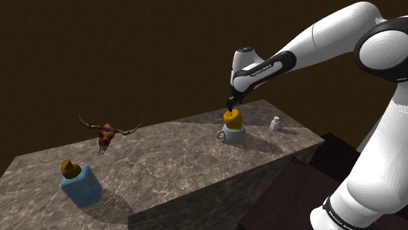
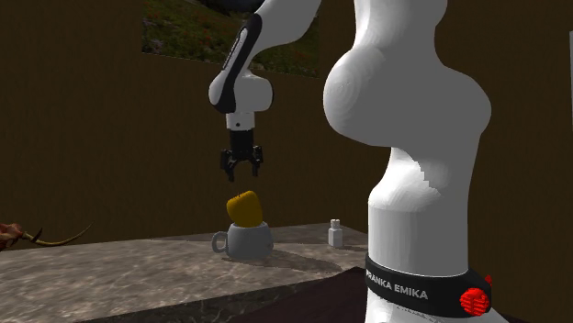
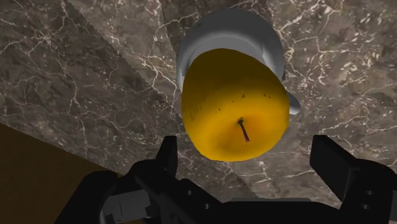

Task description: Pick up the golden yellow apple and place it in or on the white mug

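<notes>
The golden yellow apple (image 1: 232,117) rests tilted on top of the white mug (image 1: 233,135), which stands on the marble table. From the side, the apple (image 2: 246,208) sticks up out of the mug (image 2: 246,240), whose handle points to the second exterior view's left. My gripper (image 2: 241,168) hovers a short way above the apple, open and holding nothing. Looking down from the hand, the apple (image 3: 234,105) with its dark stem covers most of the mug (image 3: 222,32), and my gripper (image 3: 248,159) has its fingers spread apart, clear of the fruit.
A small white bottle (image 1: 275,123) stands beyond the mug near the table's far corner. A horned skull (image 1: 108,134) lies at the table's back edge, and a blue bottle with a brown cap (image 1: 80,183) stands near the front edge. The marble table (image 1: 170,157) drops off close by.
</notes>
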Motion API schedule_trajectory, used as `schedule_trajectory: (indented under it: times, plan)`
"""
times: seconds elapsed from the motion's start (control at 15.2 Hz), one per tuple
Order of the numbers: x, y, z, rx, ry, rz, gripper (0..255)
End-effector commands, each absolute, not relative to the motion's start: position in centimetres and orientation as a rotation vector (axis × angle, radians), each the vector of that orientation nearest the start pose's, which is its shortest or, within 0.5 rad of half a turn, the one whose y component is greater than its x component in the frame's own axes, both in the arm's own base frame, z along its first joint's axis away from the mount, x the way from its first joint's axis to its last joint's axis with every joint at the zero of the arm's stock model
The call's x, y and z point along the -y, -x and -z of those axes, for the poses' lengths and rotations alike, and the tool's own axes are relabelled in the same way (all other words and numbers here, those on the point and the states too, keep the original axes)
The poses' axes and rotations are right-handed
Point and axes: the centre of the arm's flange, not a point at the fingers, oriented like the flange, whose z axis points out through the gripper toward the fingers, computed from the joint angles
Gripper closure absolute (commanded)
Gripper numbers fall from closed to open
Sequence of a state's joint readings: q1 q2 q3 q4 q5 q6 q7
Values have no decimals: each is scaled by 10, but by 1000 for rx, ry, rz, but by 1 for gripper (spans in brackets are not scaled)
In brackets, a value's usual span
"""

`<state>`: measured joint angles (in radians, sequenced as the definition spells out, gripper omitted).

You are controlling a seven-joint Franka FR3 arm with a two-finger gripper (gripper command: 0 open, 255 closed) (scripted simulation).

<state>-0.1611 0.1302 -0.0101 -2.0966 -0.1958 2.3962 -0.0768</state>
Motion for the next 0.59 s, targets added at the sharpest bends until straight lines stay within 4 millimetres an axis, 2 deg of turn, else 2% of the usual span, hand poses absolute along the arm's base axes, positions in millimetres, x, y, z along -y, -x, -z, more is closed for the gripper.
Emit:
schedule_trajectory:
  times: [0.0,0.07,0.53]
  plan:
    - [96,-569,-400,64,3297,247,0]
    - [94,-567,-410,64,3297,247,0]
    - [94,-567,-410,64,3297,247,0]
